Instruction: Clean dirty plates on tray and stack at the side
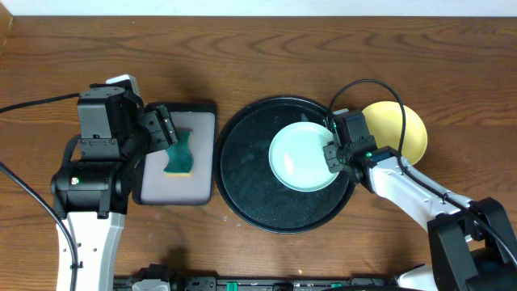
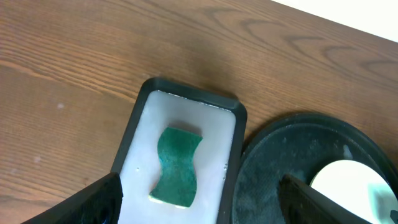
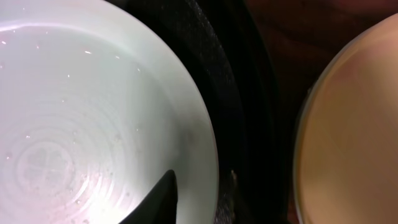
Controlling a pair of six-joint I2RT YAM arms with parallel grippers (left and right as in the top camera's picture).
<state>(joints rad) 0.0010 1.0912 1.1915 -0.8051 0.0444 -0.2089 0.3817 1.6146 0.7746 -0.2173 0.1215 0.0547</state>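
At the right gripper (image 1: 334, 152), you are sitting on the right-hand rim of the mint plate (image 1: 299, 158). Your wrist camera shows one dark finger (image 3: 160, 198) lying over the plate's inner surface just inside the rim. The other finger is hidden, so you cannot tell whether the jaws have closed on the rim or only straddle it. Up close, the mint plate (image 3: 93, 112) shows faint concentric rings and a scatter of tiny specks.

Under it is the round black tray (image 1: 242, 162), with the plate lying flat in its right half and the plate's edge near the raised rim on your gripper's side. In the wrist view the tray's dark, textured floor and rim (image 3: 236, 93) run as a band just beside the plate.

Beyond that rim, outside the tray, the yellow plate (image 1: 400, 129) lies on the wooden table (image 1: 266, 48). It is just beside the tray's upper right edge, and your right arm crosses part of it from above. In the wrist view, the yellow plate (image 3: 354, 137) fills the right side, separated from the mint plate by the tray rim.

Farther off, across the tray to the left, your left gripper (image 1: 166, 136) hangs over the rectangular tray (image 1: 153, 182) with its fingers (image 2: 99, 202) spread wide and nothing between them. A green sponge (image 2: 177, 165) lies inside that tray, below the gripper and apart from it.
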